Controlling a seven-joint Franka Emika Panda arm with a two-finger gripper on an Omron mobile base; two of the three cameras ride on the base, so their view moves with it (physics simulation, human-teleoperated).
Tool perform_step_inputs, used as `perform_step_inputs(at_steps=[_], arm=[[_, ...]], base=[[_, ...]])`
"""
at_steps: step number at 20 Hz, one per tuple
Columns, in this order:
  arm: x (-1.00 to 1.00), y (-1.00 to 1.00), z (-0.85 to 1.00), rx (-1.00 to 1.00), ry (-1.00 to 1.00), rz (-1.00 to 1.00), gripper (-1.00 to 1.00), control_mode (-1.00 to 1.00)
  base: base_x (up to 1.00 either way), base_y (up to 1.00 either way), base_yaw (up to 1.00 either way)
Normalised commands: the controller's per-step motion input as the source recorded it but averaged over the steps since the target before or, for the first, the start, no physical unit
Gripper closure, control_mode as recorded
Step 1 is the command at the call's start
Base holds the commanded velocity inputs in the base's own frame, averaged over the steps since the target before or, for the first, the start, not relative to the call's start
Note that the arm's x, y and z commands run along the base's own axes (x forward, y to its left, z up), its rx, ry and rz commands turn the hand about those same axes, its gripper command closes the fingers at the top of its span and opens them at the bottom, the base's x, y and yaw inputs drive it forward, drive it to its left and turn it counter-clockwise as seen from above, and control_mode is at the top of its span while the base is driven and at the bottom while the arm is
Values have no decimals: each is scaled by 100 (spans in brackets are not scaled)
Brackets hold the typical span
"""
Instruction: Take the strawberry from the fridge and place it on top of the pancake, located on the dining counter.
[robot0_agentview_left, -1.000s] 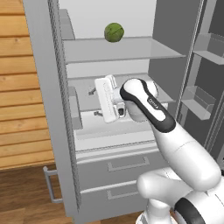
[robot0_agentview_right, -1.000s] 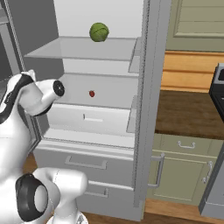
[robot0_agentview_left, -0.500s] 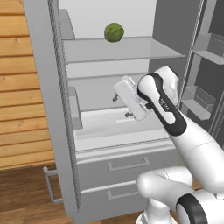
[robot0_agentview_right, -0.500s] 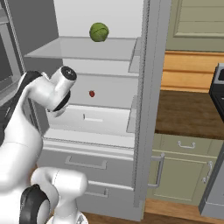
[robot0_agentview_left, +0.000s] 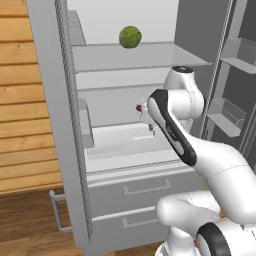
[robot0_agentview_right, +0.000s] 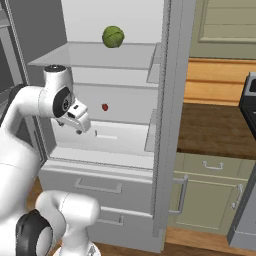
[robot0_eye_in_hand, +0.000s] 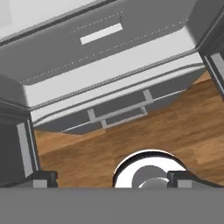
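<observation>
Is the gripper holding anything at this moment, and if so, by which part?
Nothing is held. The gripper is open and empty in front of the fridge, apart from the strawberry, which sits untouched on its inner shelf.

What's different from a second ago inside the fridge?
The arm has swung the hand toward the right side of the fridge, nearer the strawberry. The hand is open and holds nothing. The strawberry and the green leafy ball lie where they were.
</observation>
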Motion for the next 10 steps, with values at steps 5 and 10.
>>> perform_step_inputs(at_steps=[5,10], arm=[[-82,-31,-32,-28,-3,35,-100,-100],[-23,-35,-1,-7,0,25,-100,-100]], base=[[0,0,0],[0,0,0]])
